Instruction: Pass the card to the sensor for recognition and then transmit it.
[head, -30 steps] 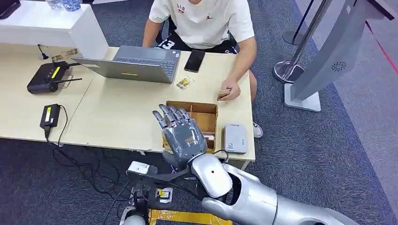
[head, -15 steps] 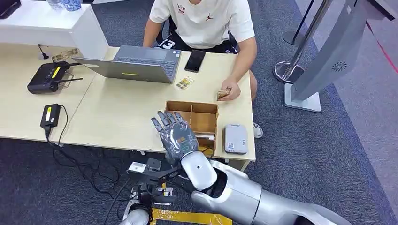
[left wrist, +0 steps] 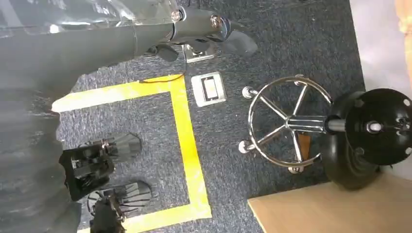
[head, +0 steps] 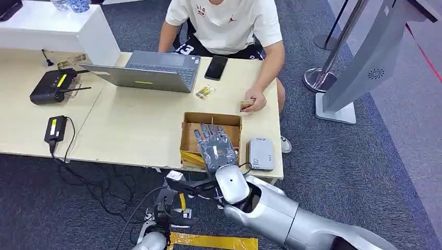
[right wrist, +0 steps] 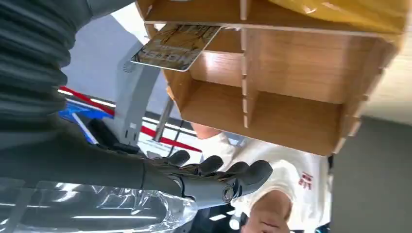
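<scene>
My right hand [head: 215, 147] hovers flat, back up, over the wooden compartment box [head: 210, 115] near the table's front edge. Its fingers [right wrist: 218, 178] are stretched out and apart, with nothing in them. In the right wrist view a patterned card [right wrist: 175, 46] stands on edge in one compartment of the box [right wrist: 291, 107], apart from my fingers. The grey card sensor [head: 261, 153] lies just right of the box. The seated person across the table holds another card [head: 247, 104]. My left arm [head: 152, 240] hangs low below the table; how its hand stands is unclear.
On the table are an open laptop [head: 148, 70], a black phone [head: 216, 67], loose cards [head: 205, 92], a black router [head: 52, 85] and a power adapter [head: 56, 128]. A grey kiosk stand [head: 365, 62] rises at the right. Cables trail on the carpet below.
My right hand has moved right and forward, from beside the box's left edge to directly over its compartments, and has dropped lower. The person's hand and card stay put.
</scene>
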